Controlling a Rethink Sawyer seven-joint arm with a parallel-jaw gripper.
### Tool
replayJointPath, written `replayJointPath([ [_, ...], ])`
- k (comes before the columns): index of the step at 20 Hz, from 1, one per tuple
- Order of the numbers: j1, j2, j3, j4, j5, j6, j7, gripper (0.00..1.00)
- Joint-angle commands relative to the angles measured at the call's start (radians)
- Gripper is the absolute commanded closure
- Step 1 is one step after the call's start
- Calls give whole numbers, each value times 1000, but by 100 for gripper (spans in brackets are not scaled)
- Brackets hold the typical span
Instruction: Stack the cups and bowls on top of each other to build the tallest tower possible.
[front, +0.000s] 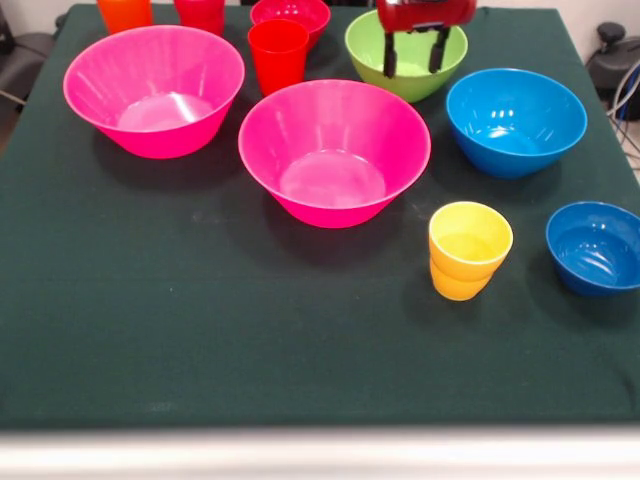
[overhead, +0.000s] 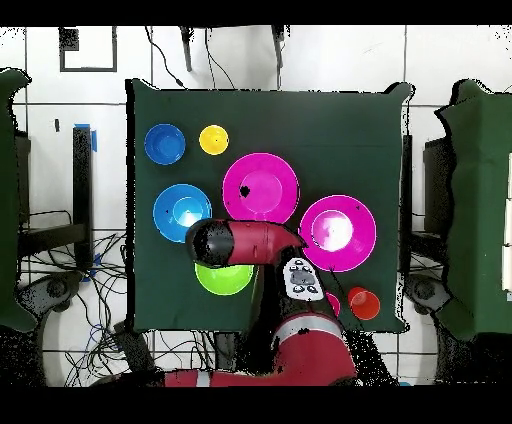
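My gripper (front: 413, 52) hangs open over the lime green bowl (front: 405, 75), its two dark fingers (front: 390, 55) holding nothing. Two hot pink bowls stand on the cloth, one at the left (front: 153, 90) and one in the middle (front: 334, 150). The light blue bowl (front: 515, 120) sits right of the middle pink one. In front of it are the yellow cup (front: 469, 249) and the small dark blue bowl (front: 596, 247). A red cup (front: 278, 55), a small red bowl (front: 290, 15), an orange cup (front: 124, 12) and another red cup (front: 200, 12) line the far edge. No tower shows; each piece stands alone.
A dark green cloth (front: 200, 340) covers the table. From overhead the red arm (overhead: 250, 240) reaches across the green bowl (overhead: 224, 280), beside the light blue bowl (overhead: 182, 210). Cables and other green-covered tables (overhead: 480, 200) surround the table.
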Motion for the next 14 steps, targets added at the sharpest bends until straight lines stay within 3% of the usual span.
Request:
replayJointPath([
  [1,-11,12,114,-135,65,144,91,0],
  [4,-12,0,110,-171,72,192,81,0],
  [14,14,131,66,-340,40,197,81,0],
])
